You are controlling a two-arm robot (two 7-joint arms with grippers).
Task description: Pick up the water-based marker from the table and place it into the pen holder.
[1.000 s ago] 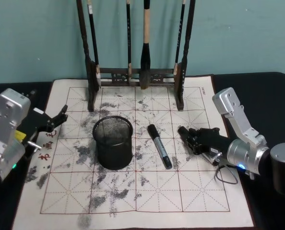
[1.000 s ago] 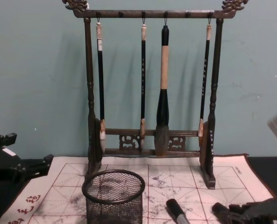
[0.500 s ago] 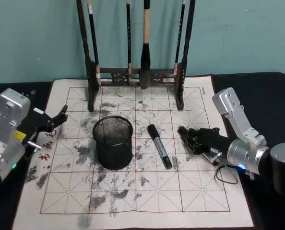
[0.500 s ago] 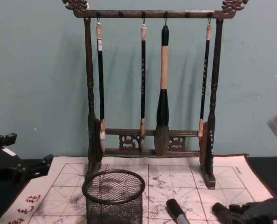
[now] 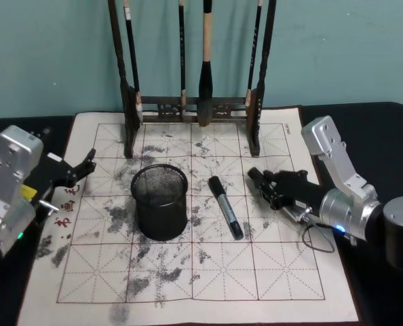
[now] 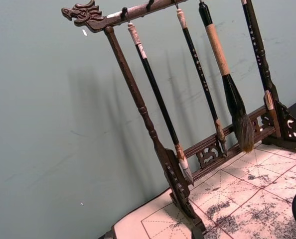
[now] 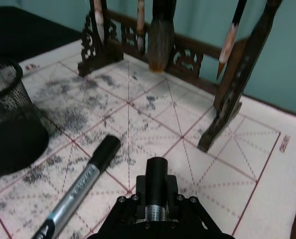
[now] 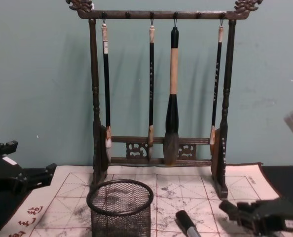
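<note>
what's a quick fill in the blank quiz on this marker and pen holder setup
The marker lies on the mat between the pen holder and the gripper of the robot's ____ arm. The rack behind holds ____ hanging brushes. The pen holder is black wire ____. Missing words: right, four, mesh.

Marker lies on the table right of the pen holder, apparently apart.
</note>
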